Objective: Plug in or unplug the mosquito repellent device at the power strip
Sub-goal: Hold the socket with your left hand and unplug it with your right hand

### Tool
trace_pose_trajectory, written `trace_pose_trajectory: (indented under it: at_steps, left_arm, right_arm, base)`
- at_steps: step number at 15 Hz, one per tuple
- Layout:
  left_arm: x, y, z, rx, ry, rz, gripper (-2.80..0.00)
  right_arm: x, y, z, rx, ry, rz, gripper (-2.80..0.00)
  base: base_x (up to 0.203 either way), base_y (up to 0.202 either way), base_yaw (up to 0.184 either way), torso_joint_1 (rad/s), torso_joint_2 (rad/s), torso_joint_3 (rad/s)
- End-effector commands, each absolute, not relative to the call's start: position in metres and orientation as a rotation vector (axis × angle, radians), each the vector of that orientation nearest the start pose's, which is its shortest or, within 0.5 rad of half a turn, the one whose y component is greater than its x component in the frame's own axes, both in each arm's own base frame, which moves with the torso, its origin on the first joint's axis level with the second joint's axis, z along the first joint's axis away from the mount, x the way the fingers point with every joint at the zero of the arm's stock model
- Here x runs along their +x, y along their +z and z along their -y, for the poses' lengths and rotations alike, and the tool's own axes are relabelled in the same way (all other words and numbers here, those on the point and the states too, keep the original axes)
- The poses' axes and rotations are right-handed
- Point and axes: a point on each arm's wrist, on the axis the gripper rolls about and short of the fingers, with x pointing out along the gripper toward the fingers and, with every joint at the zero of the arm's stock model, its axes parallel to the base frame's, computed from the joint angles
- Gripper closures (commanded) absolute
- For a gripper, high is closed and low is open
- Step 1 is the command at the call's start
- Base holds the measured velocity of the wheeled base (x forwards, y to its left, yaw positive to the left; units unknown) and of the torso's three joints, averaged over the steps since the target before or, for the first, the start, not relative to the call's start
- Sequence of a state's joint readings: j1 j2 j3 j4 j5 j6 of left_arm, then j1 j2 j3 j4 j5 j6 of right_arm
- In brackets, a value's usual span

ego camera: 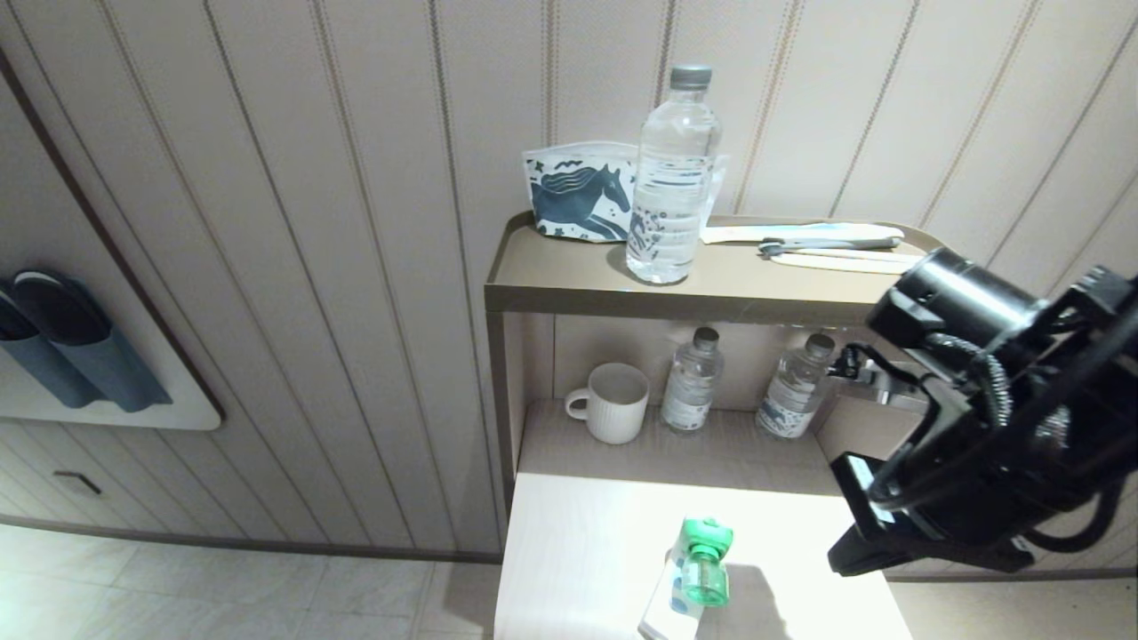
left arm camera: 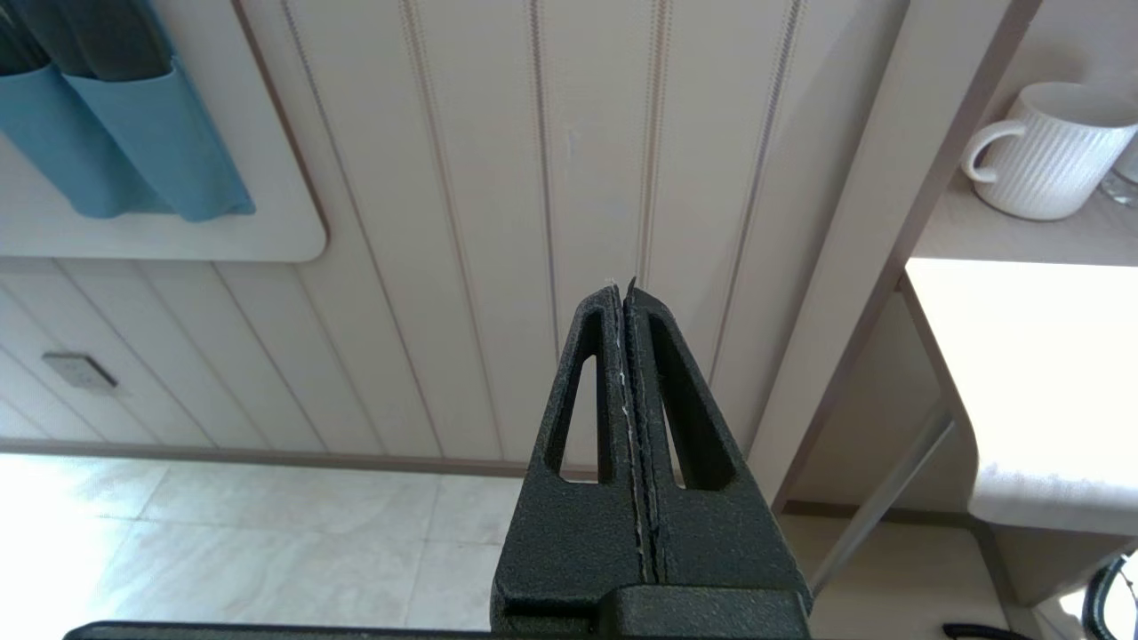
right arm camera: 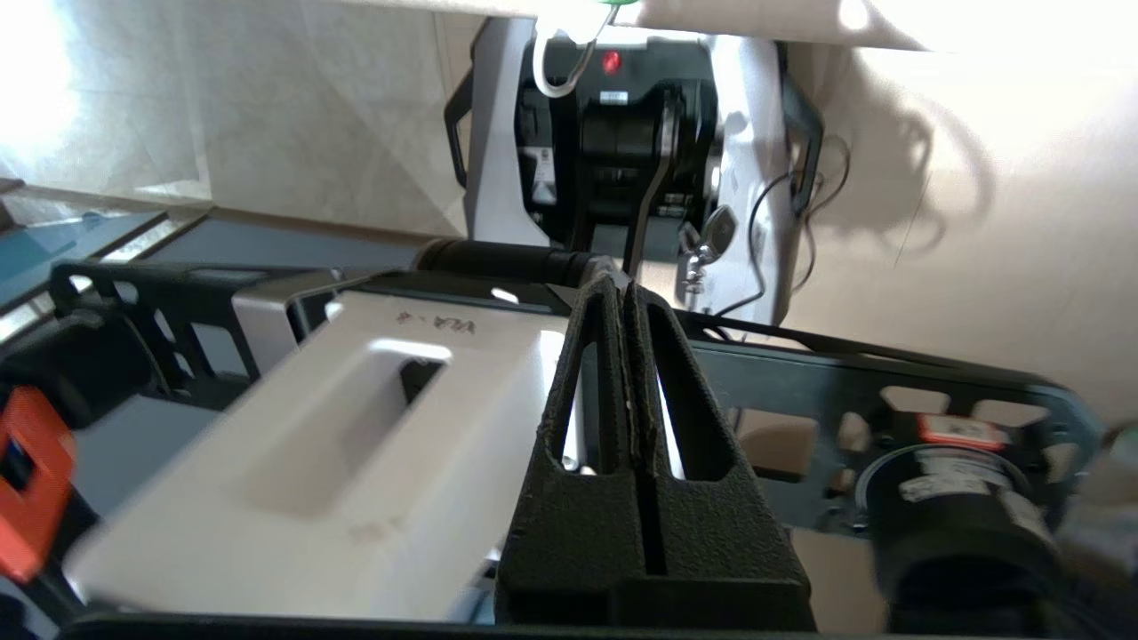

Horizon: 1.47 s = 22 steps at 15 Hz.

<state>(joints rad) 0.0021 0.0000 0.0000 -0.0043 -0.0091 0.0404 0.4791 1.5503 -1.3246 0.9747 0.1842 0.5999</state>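
The mosquito repellent device (ego camera: pixel 702 569), with a green and white top and a translucent green bottle, sits on the far end of the white power strip (ego camera: pixel 660 613) at the front of the pale tabletop (ego camera: pixel 578 551). Its prongs are hidden. My right arm (ego camera: pixel 969 462) hangs folded to the right of the table, apart from the device. In its wrist view the right gripper (right arm camera: pixel 626 286) is shut and empty, pointing back at my own body. The left gripper (left arm camera: pixel 621 286) is shut and empty, parked left of the table and facing the panelled wall.
A white mug (ego camera: pixel 613 402) and two small water bottles (ego camera: pixel 692 380) stand on the back shelf. On the upper shelf (ego camera: pixel 676 298) are a tall water bottle (ego camera: pixel 673 178) and a horse-print pouch (ego camera: pixel 578 200). Slippers in blue pockets (ego camera: pixel 71 351) hang on the left wall.
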Motion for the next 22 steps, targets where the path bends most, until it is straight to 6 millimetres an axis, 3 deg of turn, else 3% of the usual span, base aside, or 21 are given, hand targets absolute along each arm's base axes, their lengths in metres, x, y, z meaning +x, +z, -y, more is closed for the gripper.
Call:
trace_pose_trajectory:
  at_steps: [1, 4, 8, 12, 14, 16, 19, 22]
  left_arm:
    - [-0.023, 0.076, 0.0, 0.041, -0.006, 0.005, 0.0]
    - [-0.023, 0.076, 0.0, 0.046, -0.008, 0.005, 0.0]
    - [-0.023, 0.076, 0.0, 0.048, -0.004, 0.005, 0.0]
    - [-0.023, 0.076, 0.0, 0.008, -0.003, 0.005, 0.0]
    - [-0.023, 0.076, 0.0, 0.006, -0.005, 0.006, 0.0]
    - [-0.023, 0.076, 0.0, 0.006, -0.005, 0.005, 0.0]
    - [-0.023, 0.076, 0.0, 0.003, -0.005, 0.006, 0.0]
    - [-0.023, 0.076, 0.0, 0.004, -0.005, 0.005, 0.0]
  right_arm:
    - [0.158, 0.259, -0.087, 0.335, 0.247, -1.232, 0.0]
    - [0.111, 0.272, -0.06, 0.288, 0.254, -1.07, 0.0]
    - [0.056, 0.288, -0.027, 0.32, 0.138, -0.755, 0.0]
    - [0.005, 0.283, 0.007, 0.408, -0.074, -0.488, 0.0]
    - [-0.019, 0.27, 0.02, 0.454, -0.159, -0.362, 0.0]
    - [-0.036, 0.258, 0.019, 0.459, -0.363, -0.273, 0.0]
    - [-0.061, 0.212, 0.005, 0.361, -0.577, -0.189, 0.0]
    - [-0.046, 0.178, 0.002, 0.302, -0.574, -0.206, 0.0]
  base:
    - [0.0, 0.0, 0.0, 0.0, 0.0, 0.0]
    - [0.0, 0.0, 0.0, 0.0, 0.0, 0.0]
    - [0.0, 0.0, 0.0, 0.0, 0.0, 0.0]
    - [0.0, 0.0, 0.0, 0.0, 0.0, 0.0]
    - [0.0, 0.0, 0.0, 0.0, 0.0, 0.0]
    - [0.0, 0.0, 0.0, 0.0, 0.0, 0.0]
    - [0.0, 0.0, 0.0, 0.0, 0.0, 0.0]
    - [0.0, 0.0, 0.0, 0.0, 0.0, 0.0]
